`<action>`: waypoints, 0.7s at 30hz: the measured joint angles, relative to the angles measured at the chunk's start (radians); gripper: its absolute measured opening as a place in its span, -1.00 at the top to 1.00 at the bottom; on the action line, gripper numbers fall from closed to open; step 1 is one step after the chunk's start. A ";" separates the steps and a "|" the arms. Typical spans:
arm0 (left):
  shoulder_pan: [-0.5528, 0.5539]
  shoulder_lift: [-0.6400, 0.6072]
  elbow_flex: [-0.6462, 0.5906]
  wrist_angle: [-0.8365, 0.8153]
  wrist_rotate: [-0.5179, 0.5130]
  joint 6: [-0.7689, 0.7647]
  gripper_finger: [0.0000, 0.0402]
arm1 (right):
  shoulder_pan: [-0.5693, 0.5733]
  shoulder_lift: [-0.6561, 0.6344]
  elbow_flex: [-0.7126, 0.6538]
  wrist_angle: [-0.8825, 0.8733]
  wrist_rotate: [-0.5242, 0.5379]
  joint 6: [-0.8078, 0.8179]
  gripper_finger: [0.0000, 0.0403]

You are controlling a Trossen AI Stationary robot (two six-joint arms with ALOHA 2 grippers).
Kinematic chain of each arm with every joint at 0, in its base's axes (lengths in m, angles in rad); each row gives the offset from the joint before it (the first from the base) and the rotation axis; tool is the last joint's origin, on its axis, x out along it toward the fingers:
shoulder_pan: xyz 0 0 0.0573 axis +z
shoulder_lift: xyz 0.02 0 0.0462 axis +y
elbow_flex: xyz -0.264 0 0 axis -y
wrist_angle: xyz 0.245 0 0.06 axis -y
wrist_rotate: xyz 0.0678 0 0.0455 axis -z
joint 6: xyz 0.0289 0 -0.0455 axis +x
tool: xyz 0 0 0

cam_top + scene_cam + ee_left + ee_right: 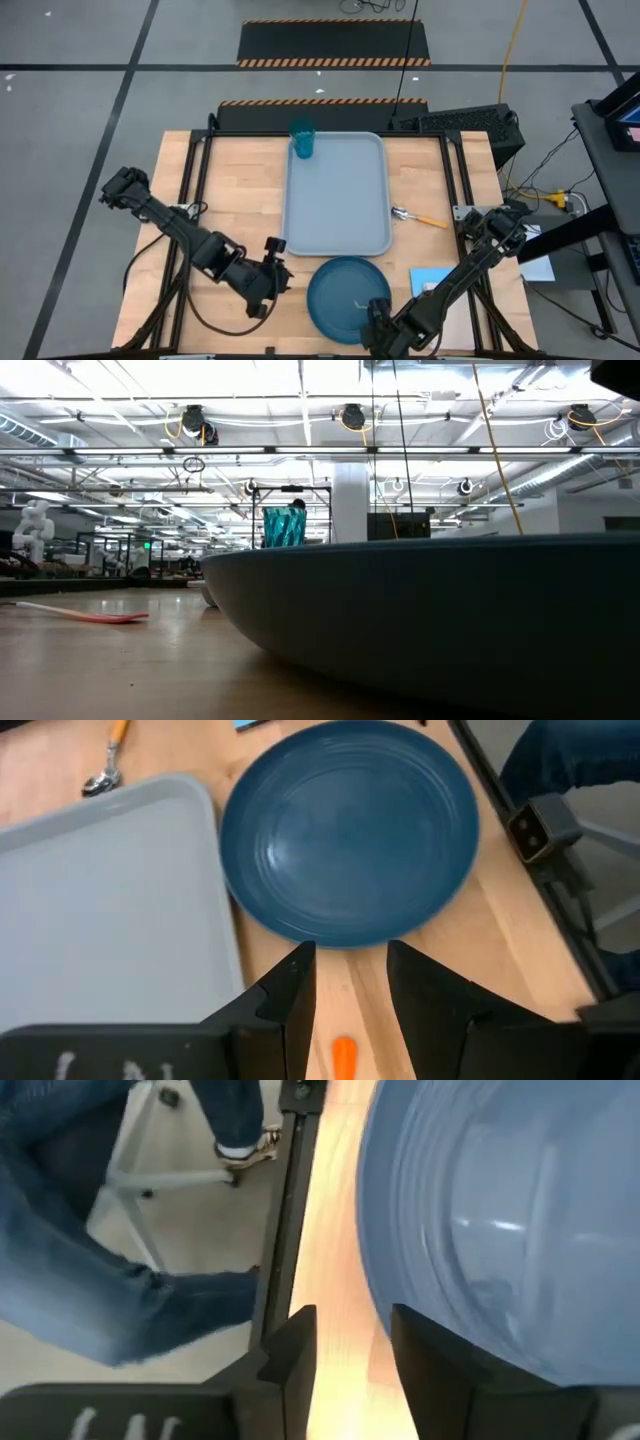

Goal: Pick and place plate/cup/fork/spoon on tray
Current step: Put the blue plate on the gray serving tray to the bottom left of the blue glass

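The dark blue plate lies flat on the table near its front edge, just in front of the grey-blue tray. The teal cup stands upright in the tray's far left corner. One orange-handled utensil lies on the table right of the tray; it is a spoon. My left gripper is open left of the plate, pointing at its rim. An orange handle end shows on the table between its fingers. My right gripper is open at the plate's near right rim. My right gripper has one finger right beside the plate's near rim, the other finger over bare table. I cannot tell whether the finger touches the rim. The plate lies flat on the table.
A light blue paper sheet lies right of the plate. A person's legs in blue jeans stand close to the table's near edge. The low view shows an orange handle lying on the wood left of the plate.
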 joint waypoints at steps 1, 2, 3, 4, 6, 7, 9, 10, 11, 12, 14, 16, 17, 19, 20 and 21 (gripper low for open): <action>-0.005 0.000 0.000 0.000 -0.004 -0.008 0.36 | 0.002 0.000 0.000 -0.001 0.019 -0.025 0.34; -0.009 0.000 0.000 0.000 -0.014 -0.019 0.36 | 0.005 0.000 -0.001 -0.002 0.041 -0.050 0.33; -0.013 0.000 0.000 0.000 -0.029 -0.031 0.36 | 0.008 0.000 -0.006 0.003 0.059 -0.072 0.32; -0.018 0.000 0.000 0.000 -0.041 -0.042 0.36 | 0.008 -0.001 -0.014 0.009 0.067 -0.093 0.32; -0.027 0.000 0.000 0.000 -0.054 -0.057 0.36 | 0.007 0.000 -0.033 0.018 0.069 -0.114 0.32; -0.033 0.000 0.000 0.000 -0.057 -0.062 0.36 | 0.007 0.001 -0.041 0.021 0.069 -0.117 0.33; -0.041 0.000 0.000 0.000 -0.067 -0.061 0.36 | 0.002 0.001 -0.057 0.041 0.065 -0.119 0.36; -0.045 0.000 0.000 0.000 -0.073 -0.057 0.36 | 0.000 0.000 -0.067 0.058 0.063 -0.121 0.37; -0.046 0.000 0.000 0.000 -0.076 -0.052 0.36 | -0.002 -0.001 -0.075 0.071 0.063 -0.127 0.39; -0.046 0.000 0.000 0.001 -0.079 -0.050 0.36 | -0.003 -0.001 -0.084 0.081 0.063 -0.137 0.40; -0.045 0.000 0.000 0.006 -0.083 -0.048 0.36 | -0.003 0.000 -0.093 0.087 0.064 -0.154 0.41; -0.041 0.000 0.000 0.006 -0.084 -0.038 0.36 | -0.003 0.000 -0.100 0.088 0.064 -0.159 0.42; -0.040 0.000 0.000 0.005 -0.084 -0.029 0.36 | -0.002 -0.001 -0.104 0.089 0.063 -0.162 0.43; -0.040 0.000 0.000 0.006 -0.085 -0.009 0.36 | -0.002 -0.001 -0.116 0.091 0.062 -0.171 0.46; -0.040 0.000 0.000 0.006 -0.087 -0.001 0.36 | -0.002 -0.001 -0.124 0.093 0.062 -0.171 0.48; -0.040 0.000 0.000 0.006 -0.089 0.007 0.36 | -0.002 -0.001 -0.131 0.096 0.061 -0.171 0.50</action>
